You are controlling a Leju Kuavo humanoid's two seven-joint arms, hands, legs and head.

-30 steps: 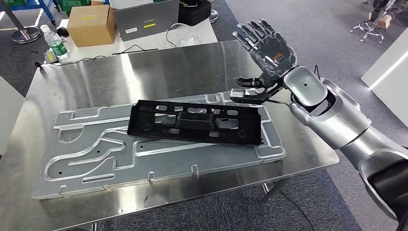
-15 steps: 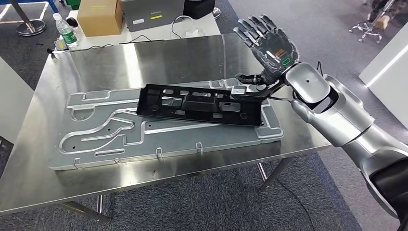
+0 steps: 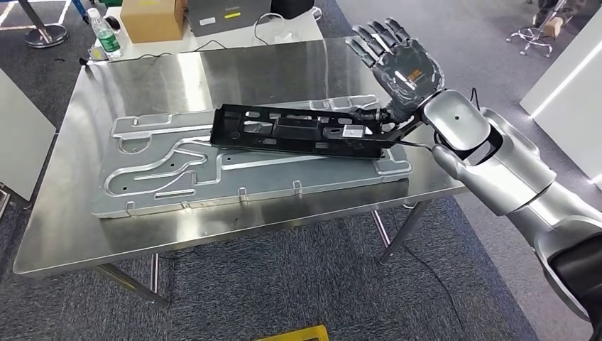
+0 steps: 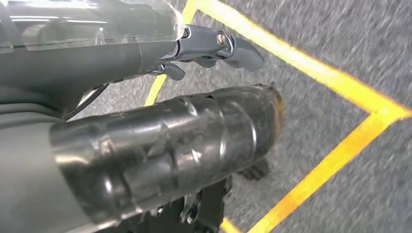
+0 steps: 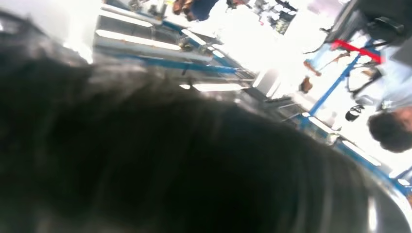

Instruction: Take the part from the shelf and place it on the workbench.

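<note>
The long black plastic part [image 3: 298, 131] lies flat on a grooved metal plate [image 3: 177, 177], which sits on the steel workbench [image 3: 71, 234]. My right hand [image 3: 401, 67] stands at the part's right end with palm toward the head camera and fingers spread wide, gripping nothing. Its thumb [image 3: 373, 114] reaches down over that end; I cannot tell if it touches. My left hand [image 4: 145, 145] hangs over grey carpet with yellow lines, its fingers [image 4: 228, 46] loosely extended and holding nothing. The right wrist view is a dark blur up close.
Behind the workbench stand a cardboard box [image 3: 151, 18], a plastic bottle [image 3: 106, 32] and a grey case [image 3: 227, 13]. A white panel [image 3: 21, 142] flanks the bench's left, a white block [image 3: 568, 92] the right. A stool [image 3: 529, 35] stands far right. A person [image 5: 388, 131] is nearby.
The whole picture has shifted: the camera has pulled back, so the bench sits higher and smaller. The part stays on the plate and my right hand keeps its spread pose.
</note>
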